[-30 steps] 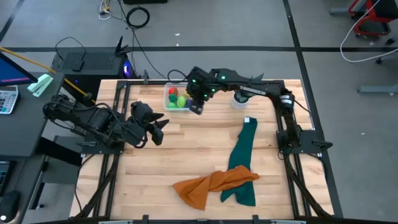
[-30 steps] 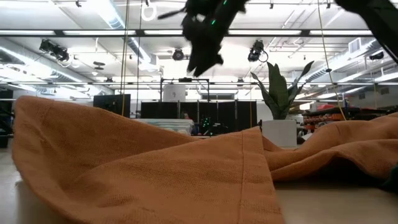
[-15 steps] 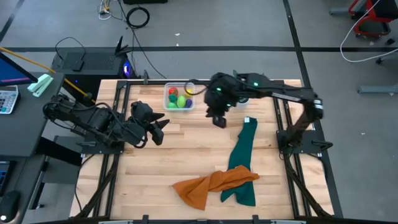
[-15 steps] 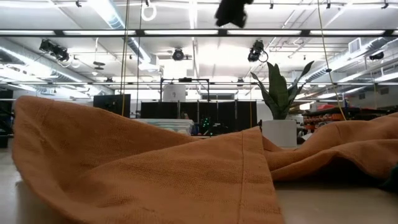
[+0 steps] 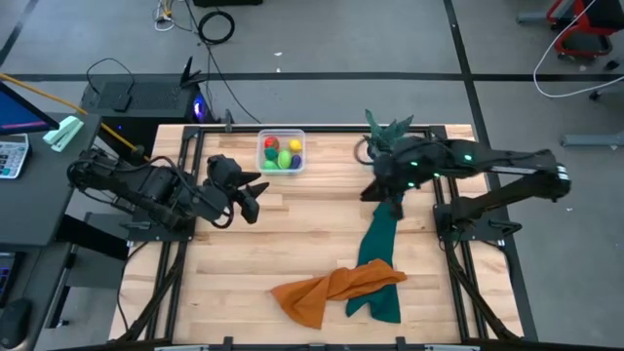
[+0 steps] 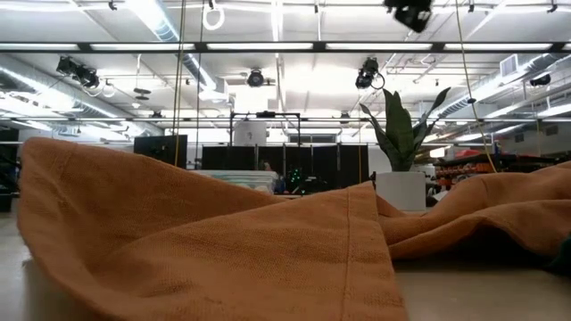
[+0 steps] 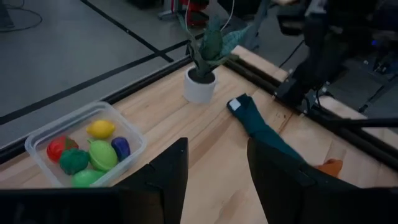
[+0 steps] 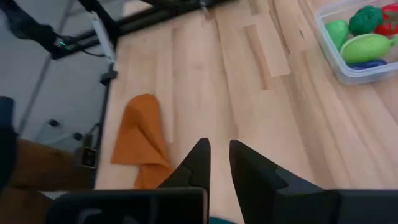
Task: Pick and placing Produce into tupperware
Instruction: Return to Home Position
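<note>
The clear tupperware [image 5: 281,153] stands at the table's far middle, with several produce pieces inside: yellow [image 7: 101,129], red [image 7: 57,148], dark green [image 7: 73,160], light green [image 7: 102,154] and purple [image 7: 120,147]. My left gripper [image 5: 258,195] hovers open near and left of it, its fingers [image 7: 169,171] with nothing between them. My right gripper [image 5: 392,205] hangs shut and empty above the far end of a dark green cloth [image 5: 380,244], right of the tupperware. Its fingertips [image 8: 202,149] stand almost together over bare wood.
A spiky plant in a white pot [image 5: 385,132] stands at the far right, close behind my right arm. An orange cloth [image 5: 331,290] lies crumpled at the near middle, overlapping the green cloth's near end. It fills the foreground of the low view [image 6: 223,250].
My right gripper has swung away from above the tupperware toward the table's right edge and a little nearer, rising clearly, and now hangs over the green cloth's far end. The produce stays in the tupperware.
</note>
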Robot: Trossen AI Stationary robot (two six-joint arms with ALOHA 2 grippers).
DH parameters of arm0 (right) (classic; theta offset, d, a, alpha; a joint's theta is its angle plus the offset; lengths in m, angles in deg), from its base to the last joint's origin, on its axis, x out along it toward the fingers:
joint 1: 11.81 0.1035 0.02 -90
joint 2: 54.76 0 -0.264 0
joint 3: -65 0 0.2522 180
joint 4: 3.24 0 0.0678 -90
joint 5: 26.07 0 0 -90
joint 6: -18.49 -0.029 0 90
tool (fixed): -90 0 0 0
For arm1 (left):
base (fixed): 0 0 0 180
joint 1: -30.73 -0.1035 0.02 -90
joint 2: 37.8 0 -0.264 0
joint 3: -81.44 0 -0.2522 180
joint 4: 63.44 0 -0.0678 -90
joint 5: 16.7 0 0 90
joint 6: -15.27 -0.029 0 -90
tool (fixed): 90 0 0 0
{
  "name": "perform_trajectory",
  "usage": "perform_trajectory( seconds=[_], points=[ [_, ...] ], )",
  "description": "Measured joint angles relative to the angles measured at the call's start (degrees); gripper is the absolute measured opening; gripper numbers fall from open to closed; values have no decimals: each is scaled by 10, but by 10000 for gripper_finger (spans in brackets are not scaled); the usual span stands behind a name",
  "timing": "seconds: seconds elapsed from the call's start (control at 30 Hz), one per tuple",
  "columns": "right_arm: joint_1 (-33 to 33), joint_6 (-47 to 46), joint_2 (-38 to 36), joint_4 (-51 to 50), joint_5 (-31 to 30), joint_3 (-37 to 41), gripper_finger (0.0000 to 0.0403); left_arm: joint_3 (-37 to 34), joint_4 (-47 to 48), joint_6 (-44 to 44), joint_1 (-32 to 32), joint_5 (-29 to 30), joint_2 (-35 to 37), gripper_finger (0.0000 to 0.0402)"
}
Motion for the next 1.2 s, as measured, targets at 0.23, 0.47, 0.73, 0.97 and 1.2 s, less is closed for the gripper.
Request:
perform_trajectory(
  seconds=[0.23,0.47,0.73,0.97,1.2],
  points=[
    [22,-59,-140,88,-1,115,2,0,-60,-34,-26,0,-1,172],
    [32,-90,-256,179,-16,219,1,-1,-67,-44,-50,-2,-11,172],
    [31,-92,-341,280,-33,319,0,0,-78,-47,-77,-20,-56,172],
    [31,-114,-400,385,-33,404,0,0,-124,-47,-93,-52,-108,172],
    [31,-149,-466,413,-33,461,0,0,-132,-45,-96,-52,-122,172]
  ],
)
